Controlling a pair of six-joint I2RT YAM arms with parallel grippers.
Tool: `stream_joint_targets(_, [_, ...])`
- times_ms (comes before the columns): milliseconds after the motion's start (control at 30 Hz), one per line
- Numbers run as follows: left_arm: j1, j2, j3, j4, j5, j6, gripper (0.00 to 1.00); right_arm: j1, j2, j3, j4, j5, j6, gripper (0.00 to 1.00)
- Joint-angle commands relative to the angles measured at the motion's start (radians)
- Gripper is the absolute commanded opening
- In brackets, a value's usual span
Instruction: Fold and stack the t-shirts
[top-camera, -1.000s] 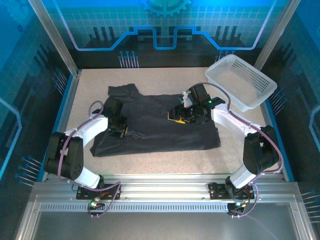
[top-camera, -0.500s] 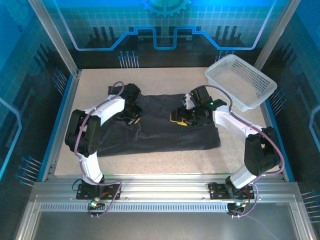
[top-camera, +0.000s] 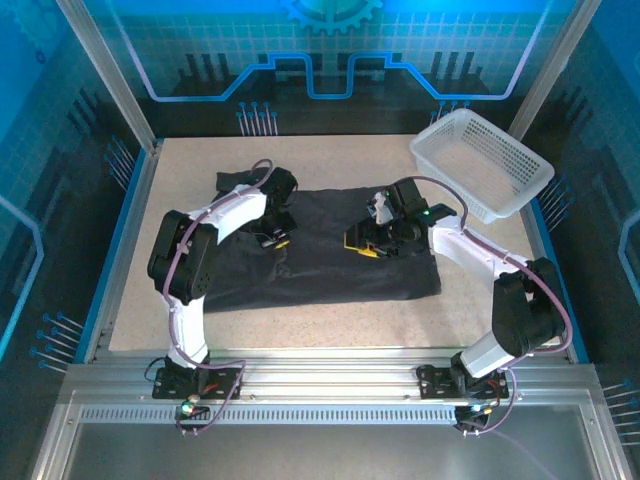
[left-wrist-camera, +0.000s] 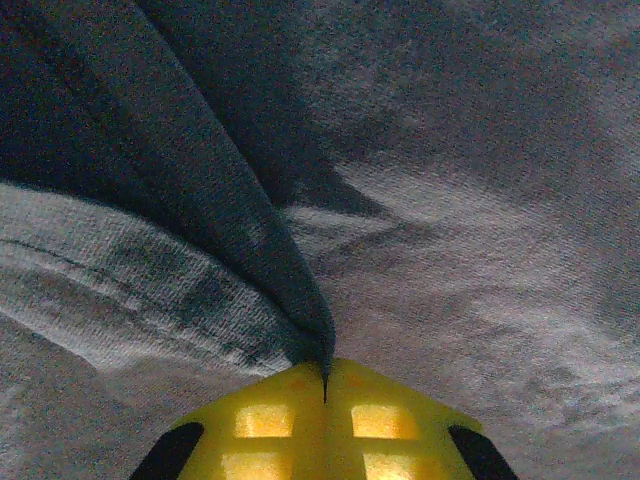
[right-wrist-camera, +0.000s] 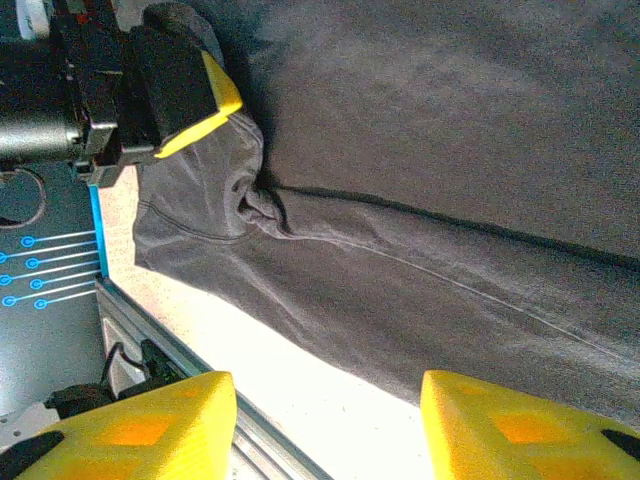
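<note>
The left fingers (left-wrist-camera: 270, 420) are clamping together on a pinched fold of the dark charcoal t-shirt (top-camera: 330, 270), at the shirt side farthest from the white mesh basket (top-camera: 455, 190). The right fingers (right-wrist-camera: 150, 420) are standing apart, gripping nothing, and hovering over the shirt part nearest the basket. The t-shirt is lying mostly spread on the surface (top-camera: 330, 330), beside the basket and not inside it. Judgement: the first fold appears to be under way, while the remaining folds and the stacking are not yet done.
</note>
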Motion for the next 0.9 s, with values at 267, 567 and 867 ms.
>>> stream_joint_targets(267, [0.009, -0.195, -0.133, 0.304, 0.054, 0.151, 0.44, -0.014, -0.058, -0.082, -0.020, 0.051, 0.032, 0.54])
stream_joint_targets(567, [0.229, -0.346, -0.336, 0.292, 0.123, 0.028, 0.51, 0.005, -0.013, -0.077, 0.036, 0.010, 0.043, 0.54])
stream_joint_targets(867, [0.266, -0.148, -0.171, 0.137, 0.076, 0.077, 0.51, 0.020, 0.026, -0.024, 0.014, 0.012, 0.027, 0.54])
